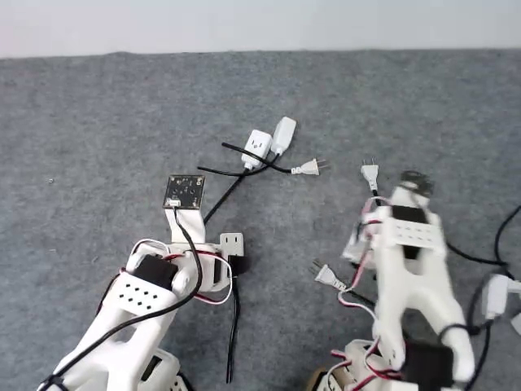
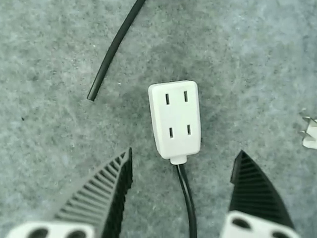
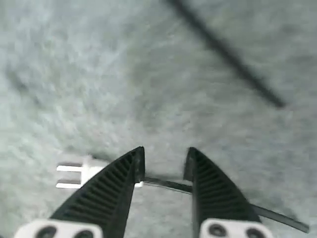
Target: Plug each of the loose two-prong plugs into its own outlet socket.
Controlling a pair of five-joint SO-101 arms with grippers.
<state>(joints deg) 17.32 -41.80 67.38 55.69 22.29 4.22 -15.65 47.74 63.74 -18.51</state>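
Hovering low over a white plug [image 3: 81, 174] on the grey surface [image 1: 98, 122], the right claw [image 3: 163, 151] stands only slightly parted. It straddles the thin cord [image 3: 163, 184] just behind the plug body and has hold of nothing. Across the surface, the left claw [image 2: 185, 152] hangs wide open and empty over a white socket block [image 2: 174, 119]. The block lies flat with its slots facing up and its black lead running back between the two fingers.

The step in hand looks like the first pick-up, one arm lining up on a plug and the other on the socket meant to receive it. No plug appears seated in this block. The next move likely calls for the right claw to shift forward onto the plug body rather than pinch the cord. The left claw would then close across the block's sides and leave the slots clear.

Plug and block lie well apart, so a carry across the surface would be needed. A second plug [image 1: 327, 277] rests ahead of the right arm, and a third [image 1: 308, 169] lies to its left on a black cable. Just beside it sits a pair of sockets [image 1: 270, 142], crossed by black cables. A loose cable end [image 2: 111, 49] lies near the block and could snag.
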